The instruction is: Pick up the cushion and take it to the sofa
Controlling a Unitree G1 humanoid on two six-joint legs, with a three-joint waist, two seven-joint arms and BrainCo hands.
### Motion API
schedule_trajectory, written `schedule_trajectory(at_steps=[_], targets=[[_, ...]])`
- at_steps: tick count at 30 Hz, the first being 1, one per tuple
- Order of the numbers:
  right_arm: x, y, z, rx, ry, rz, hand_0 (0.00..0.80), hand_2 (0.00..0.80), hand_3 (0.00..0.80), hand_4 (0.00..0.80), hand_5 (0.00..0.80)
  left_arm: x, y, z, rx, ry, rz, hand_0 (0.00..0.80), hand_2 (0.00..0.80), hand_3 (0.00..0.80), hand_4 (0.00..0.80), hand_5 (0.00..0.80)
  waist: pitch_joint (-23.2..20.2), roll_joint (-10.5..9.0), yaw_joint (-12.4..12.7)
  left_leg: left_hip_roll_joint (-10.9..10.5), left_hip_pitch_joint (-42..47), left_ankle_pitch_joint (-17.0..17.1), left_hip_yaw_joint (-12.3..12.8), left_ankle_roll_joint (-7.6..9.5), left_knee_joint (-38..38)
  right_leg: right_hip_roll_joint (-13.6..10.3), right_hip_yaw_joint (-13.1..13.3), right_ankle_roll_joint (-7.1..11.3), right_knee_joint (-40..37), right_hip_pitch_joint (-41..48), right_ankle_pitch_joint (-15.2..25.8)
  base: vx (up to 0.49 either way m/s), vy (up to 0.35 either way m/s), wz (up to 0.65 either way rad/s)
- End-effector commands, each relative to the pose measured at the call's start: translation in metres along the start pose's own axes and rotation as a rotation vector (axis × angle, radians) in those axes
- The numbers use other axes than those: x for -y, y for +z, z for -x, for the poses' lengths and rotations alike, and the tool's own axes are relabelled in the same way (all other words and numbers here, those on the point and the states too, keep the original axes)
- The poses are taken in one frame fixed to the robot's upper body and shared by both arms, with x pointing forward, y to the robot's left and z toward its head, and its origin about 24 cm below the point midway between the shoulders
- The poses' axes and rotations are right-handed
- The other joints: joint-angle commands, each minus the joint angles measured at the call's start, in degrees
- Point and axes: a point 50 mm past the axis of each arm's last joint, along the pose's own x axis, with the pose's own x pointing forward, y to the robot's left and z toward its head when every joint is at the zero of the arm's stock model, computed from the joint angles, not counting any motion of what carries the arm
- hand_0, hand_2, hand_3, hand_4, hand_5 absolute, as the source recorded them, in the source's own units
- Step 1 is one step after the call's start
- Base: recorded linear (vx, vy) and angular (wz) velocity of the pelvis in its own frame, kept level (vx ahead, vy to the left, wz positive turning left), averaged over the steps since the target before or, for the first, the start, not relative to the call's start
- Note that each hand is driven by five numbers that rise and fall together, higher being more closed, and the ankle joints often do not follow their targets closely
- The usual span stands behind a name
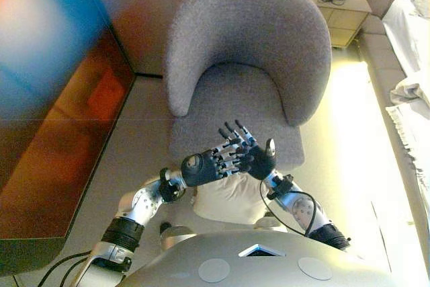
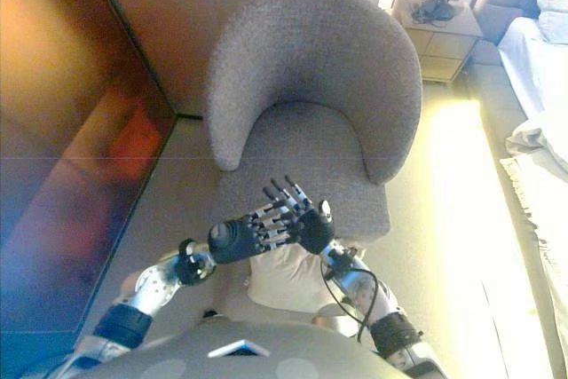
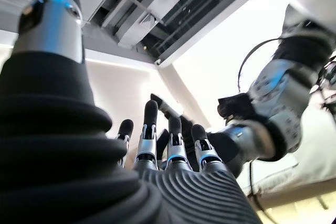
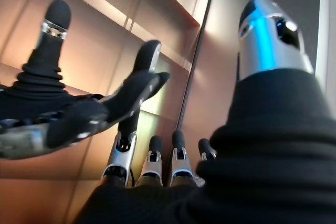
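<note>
My left hand [image 1: 205,166] and my right hand [image 1: 261,160] are raised together in front of me, fingers straight and apart, holding nothing. The cream cushion [image 1: 232,199] lies on the floor below my hands, just at the front edge of the grey armchair [image 1: 245,52], whose seat has nothing on it

A bedroom: a grey armchair [image 1: 245,52], a nightstand [image 1: 342,5] and a bed [image 1: 410,28] with white sheets.
</note>
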Motion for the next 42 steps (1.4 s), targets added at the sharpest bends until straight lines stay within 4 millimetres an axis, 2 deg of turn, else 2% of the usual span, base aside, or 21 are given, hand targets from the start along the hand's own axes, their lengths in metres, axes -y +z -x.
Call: schedule_trajectory(at_steps=[1,12,17,21,26,28,31,34,38,42], targets=[[-0.016,0.014,-0.009,0.021,0.119,0.043,0.000,0.000,0.000,0.000,0.000,0.002,0.044,-0.013,0.195,-0.063,-0.098,0.000,0.000,0.000,0.000,0.000,-0.3,2.24,0.0,-1.6,-1.6,-1.2,-0.2,5.14,1.0,2.0,-4.0,-1.20,1.7,-1.6,-0.4,0.000,0.000,0.00],[-0.013,0.015,-0.004,0.025,0.098,0.053,0.000,0.000,0.000,0.000,0.000,-0.005,0.056,0.011,0.274,0.086,-0.225,0.000,0.000,0.000,0.000,0.000,-0.3,2.45,0.5,-1.8,-1.8,-1.1,-0.6,5.12,1.3,2.0,-4.2,-1.53,1.7,-1.3,-0.7,0.000,0.000,0.00],[-0.014,0.018,-0.004,0.035,0.088,0.059,0.000,0.000,0.000,0.000,0.000,-0.006,0.073,0.028,0.332,0.243,-0.380,0.000,0.000,0.000,0.000,0.000,-0.1,2.57,0.9,-2.0,-1.9,-1.1,-0.8,5.15,1.3,2.0,-4.3,-1.64,1.8,-1.2,-0.9,0.000,0.000,0.00],[-0.015,0.019,-0.004,0.045,0.086,0.065,0.000,0.000,0.000,0.000,0.000,0.000,0.094,0.037,0.374,0.382,-0.578,0.000,0.000,0.000,0.000,0.000,0.1,2.57,1.3,-2.2,-2.2,-1.0,-1.0,5.19,1.4,1.9,-4.4,-1.67,1.8,-1.2,-1.0,0.000,0.000,0.00],[-0.013,0.020,-0.003,0.059,0.085,0.071,0.000,0.000,0.000,0.000,0.000,0.011,0.115,0.044,0.430,0.508,-0.780,0.000,0.000,0.000,0.000,0.000,0.4,2.36,1.7,-2.3,-2.5,-0.9,-1.5,5.19,1.5,2.0,-4.5,-1.83,1.9,-1.2,-1.1,0.000,0.000,0.00],[-0.013,0.020,-0.002,0.065,0.088,0.069,0.000,0.000,0.000,0.000,0.000,0.014,0.118,0.042,0.413,0.499,-0.806,0.000,0.000,0.000,0.000,0.000,0.5,2.26,1.8,-2.3,-2.7,-0.9,-1.6,5.20,1.6,2.0,-4.6,-1.87,1.9,-1.3,-1.2,-0.015,-0.003,0.00],[-0.012,0.020,-0.001,0.070,0.090,0.073,0.000,0.000,0.000,0.000,0.000,0.017,0.110,0.031,0.315,0.381,-0.753,0.000,0.000,0.000,0.000,0.000,0.8,2.27,1.9,-2.3,-3.1,-0.9,-1.6,5.18,1.7,1.9,-4.7,-1.82,2.1,-1.6,-1.1,-0.041,-0.005,0.01],[-0.012,0.022,-0.003,0.089,0.091,0.077,0.000,0.000,0.000,0.000,0.000,0.020,0.092,0.013,0.249,0.206,-0.567,0.000,0.000,0.000,0.000,0.000,1.2,2.47,2.0,-2.3,-3.2,-1.0,-1.8,5.19,1.8,1.8,-4.7,-1.69,2.0,-1.6,-1.0,-0.012,-0.002,0.00],[-0.016,0.028,-0.007,0.114,0.128,0.099,0.000,0.000,0.000,0.000,0.000,0.018,0.061,0.000,0.211,0.034,-0.281,0.000,0.000,0.000,0.000,0.000,1.5,2.44,2.1,-2.1,-2.7,-1.2,-1.7,5.13,1.8,1.9,-4.8,-1.69,1.5,-1.1,-0.8,0.004,-0.008,0.00],[-0.024,0.036,-0.019,0.131,0.181,0.116,0.000,0.000,0.000,0.000,0.000,0.021,0.030,-0.007,0.153,-0.140,-0.138,0.000,0.000,0.000,0.000,0.000,1.8,2.25,2.7,-2.0,-2.6,-1.4,-1.7,5.07,1.8,1.9,-5.0,-1.73,1.4,-1.0,-0.6,0.003,-0.008,0.00]])
